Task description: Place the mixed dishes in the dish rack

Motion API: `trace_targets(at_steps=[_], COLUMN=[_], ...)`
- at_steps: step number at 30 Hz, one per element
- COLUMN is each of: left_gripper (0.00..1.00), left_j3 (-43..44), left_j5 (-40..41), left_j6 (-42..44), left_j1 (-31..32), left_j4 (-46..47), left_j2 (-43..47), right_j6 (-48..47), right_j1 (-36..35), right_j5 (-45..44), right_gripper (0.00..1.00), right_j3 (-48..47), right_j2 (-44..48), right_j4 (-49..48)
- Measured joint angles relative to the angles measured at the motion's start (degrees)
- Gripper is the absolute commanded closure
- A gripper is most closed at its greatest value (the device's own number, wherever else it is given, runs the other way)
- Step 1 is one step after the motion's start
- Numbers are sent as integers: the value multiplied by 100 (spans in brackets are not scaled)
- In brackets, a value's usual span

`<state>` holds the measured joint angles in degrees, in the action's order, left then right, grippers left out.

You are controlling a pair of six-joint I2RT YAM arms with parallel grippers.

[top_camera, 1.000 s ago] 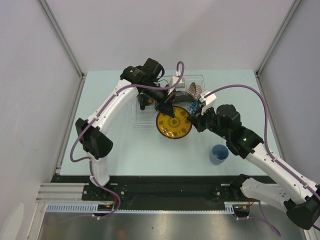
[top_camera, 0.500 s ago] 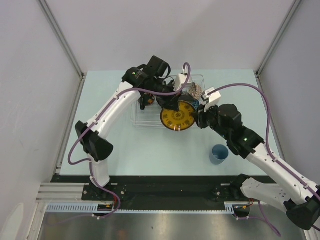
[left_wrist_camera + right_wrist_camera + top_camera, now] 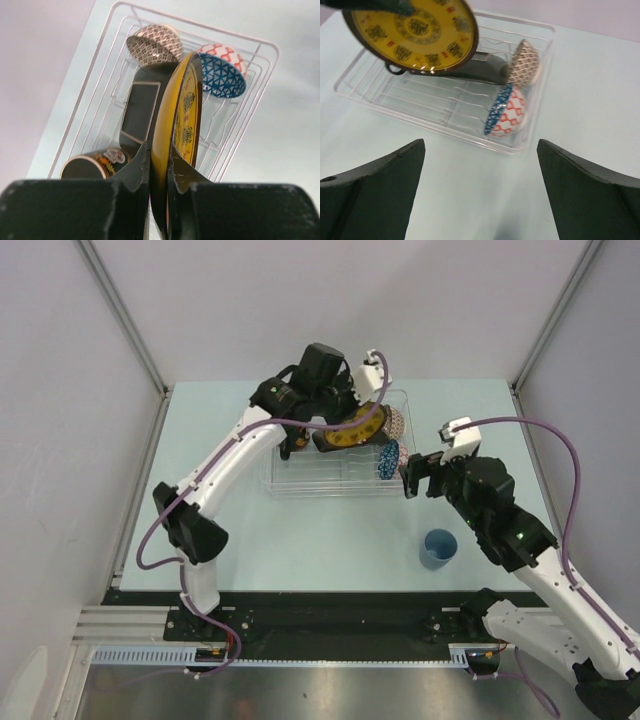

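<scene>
Dish rack (image 3: 310, 480), the clear ribbed plastic tray, sits mid-table under your left arm. In it you have the black square plate (image 3: 141, 107) in the middle and the beige patterned bowl (image 3: 154, 44) and blue patterned bowl (image 3: 220, 70) tipped up at one end. The dark cup (image 3: 90, 166) lies on its side there too, and the top view partly shows it beside your left arm. Your left gripper (image 3: 159, 150) pinches the yellow-brown saucer (image 3: 181, 125) on edge above the rack. Your right gripper (image 3: 480, 165) is spread wide and holds nothing. Only the top view shows the light blue cup (image 3: 438, 548), on the table outside the rack.

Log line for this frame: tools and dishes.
left tool: shut on yellow-brown saucer, over dish rack | right tool: open, empty | light blue cup: outside rack
</scene>
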<state>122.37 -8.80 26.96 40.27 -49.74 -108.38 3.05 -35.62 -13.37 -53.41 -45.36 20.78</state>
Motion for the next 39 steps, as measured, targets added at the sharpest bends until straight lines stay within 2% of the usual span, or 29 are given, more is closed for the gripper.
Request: trace_targets(at_steps=[7, 12, 19, 24, 28, 39], left_gripper=[100, 99, 100, 100, 100, 100], left_j3=[11, -131, -1631, -3228, -4009, -4448], left_j5=[181, 245, 535, 903, 1263, 1296], left_j6=[203, 203, 210, 411, 597, 1550], left_j1=[542, 627, 651, 798, 949, 992], left_j4=[118, 205, 911, 2035, 2806, 3574], left_j2=[-380, -417, 74, 758, 1281, 1351], right_j6=[166, 286, 378, 435, 501, 643], right_j1=[763, 1091, 1250, 1259, 1261, 1261], right_j5=[118, 448, 745, 868, 949, 1176], right_gripper=[0, 0, 0, 0, 0, 0], right_j3=[0, 0, 2, 2, 17, 192], right_j2=[308, 326, 382, 422, 444, 459], right_j4=[181, 212, 212, 212, 212, 208])
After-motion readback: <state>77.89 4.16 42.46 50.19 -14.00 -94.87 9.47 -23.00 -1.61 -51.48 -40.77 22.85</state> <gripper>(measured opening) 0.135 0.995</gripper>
